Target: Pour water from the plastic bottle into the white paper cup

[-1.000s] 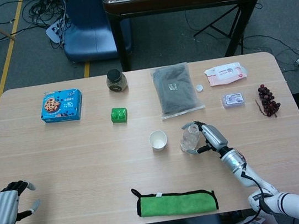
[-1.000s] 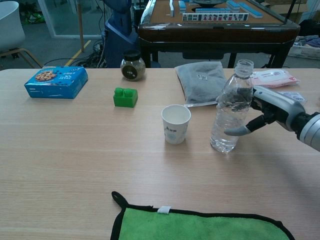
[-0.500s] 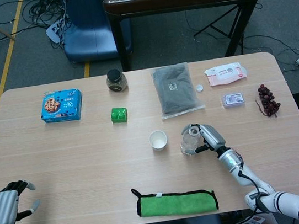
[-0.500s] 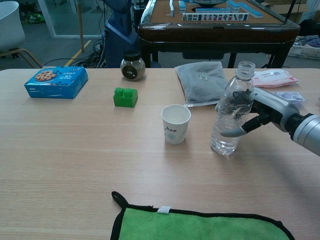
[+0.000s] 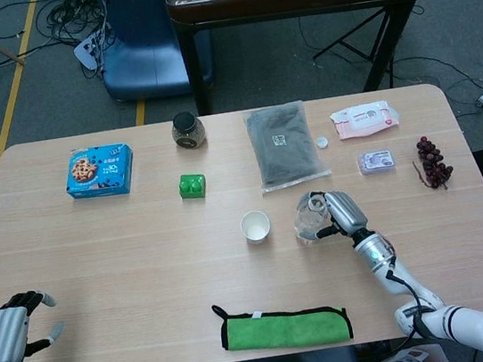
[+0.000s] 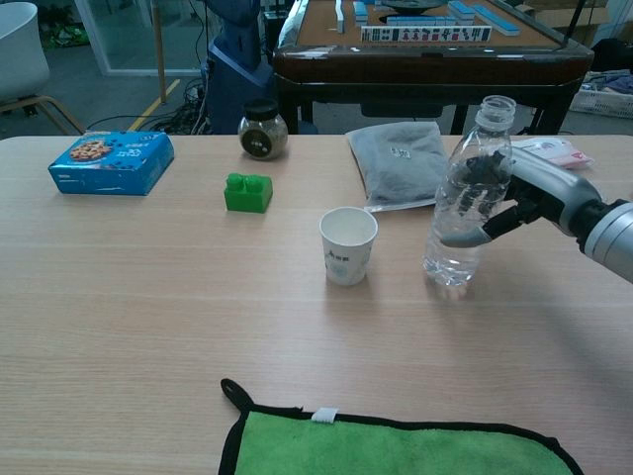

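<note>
The clear plastic bottle (image 6: pixel 463 203) has no cap on and holds a little water. It stands nearly upright, leaning slightly, to the right of the white paper cup (image 6: pixel 348 244). My right hand (image 6: pixel 539 194) grips the bottle's middle from the right, fingers wrapped round it. The bottle's base looks just off the tabletop. From the head view the bottle (image 5: pixel 306 219) and right hand (image 5: pixel 341 211) sit right of the cup (image 5: pixel 255 226), with a small gap between them. My left hand (image 5: pixel 3 338) hangs at the table's near left corner, holding nothing, fingers apart.
A green cloth (image 5: pixel 285 328) lies at the near edge. Behind the cup are a grey bag (image 5: pixel 284 143), a green block (image 5: pixel 192 185), a jar (image 5: pixel 188 129) and a blue cookie box (image 5: pixel 99 169). A small white cap (image 5: pixel 321 143), a wipes pack (image 5: pixel 362 119), a small packet (image 5: pixel 375 160) and grapes (image 5: pixel 432 161) lie far right.
My right hand has closed tighter round the bottle and raised it a little, shifting it slightly right and away. The cup and my left hand have stayed put.
</note>
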You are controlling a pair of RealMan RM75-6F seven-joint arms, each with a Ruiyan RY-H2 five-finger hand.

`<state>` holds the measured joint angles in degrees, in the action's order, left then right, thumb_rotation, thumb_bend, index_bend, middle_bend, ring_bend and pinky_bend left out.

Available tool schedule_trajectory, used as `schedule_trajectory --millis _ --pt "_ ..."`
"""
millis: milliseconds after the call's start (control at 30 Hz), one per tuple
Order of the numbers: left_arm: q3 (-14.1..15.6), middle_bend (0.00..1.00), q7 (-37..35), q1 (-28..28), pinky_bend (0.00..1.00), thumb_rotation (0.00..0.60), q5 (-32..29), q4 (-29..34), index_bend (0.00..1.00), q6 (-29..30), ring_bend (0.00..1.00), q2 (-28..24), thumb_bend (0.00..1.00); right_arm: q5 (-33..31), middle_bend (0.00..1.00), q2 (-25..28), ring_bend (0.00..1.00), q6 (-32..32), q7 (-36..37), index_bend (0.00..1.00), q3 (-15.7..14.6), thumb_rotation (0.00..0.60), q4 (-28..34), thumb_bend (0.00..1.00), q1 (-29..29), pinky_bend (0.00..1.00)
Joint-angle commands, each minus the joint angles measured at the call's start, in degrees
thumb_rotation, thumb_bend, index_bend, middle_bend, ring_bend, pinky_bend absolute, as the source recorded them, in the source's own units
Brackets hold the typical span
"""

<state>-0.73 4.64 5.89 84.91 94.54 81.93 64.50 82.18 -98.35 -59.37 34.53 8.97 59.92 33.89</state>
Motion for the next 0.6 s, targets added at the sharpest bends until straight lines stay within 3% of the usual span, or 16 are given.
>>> schedule_trajectory --millis 33,167,600 --pt "-0.07 0.42 0.01 0.0 0.53 0.6 -0.13 0.08 0.47 0.0 0.35 -0.09 0.2 -0.6 0.58 0.98 0.51 -0.13 -3.73 0.59 0.8 0.6 0.92 0.18 0.53 0.55" --pt "-0.37 0.42 -0.98 -0.03 0.53 0.6 0.68 -0.33 0.47 0.96 0.35 0.05 0.2 -2.42 0.58 2.97 0.51 0.97 -13.98 0.59 2.12 0.6 3.41 0.18 1.81 0.55" --pt "-0.66 0.42 -1.09 -0.2 0.53 0.6 0.13 0.55 0.47 1.18 0.35 -1.04 0.2 -10.57 0.58 7.19 0.51 6.39 -36.29 0.59 5.06 0.6 10.9 0.19 5.82 0.55"
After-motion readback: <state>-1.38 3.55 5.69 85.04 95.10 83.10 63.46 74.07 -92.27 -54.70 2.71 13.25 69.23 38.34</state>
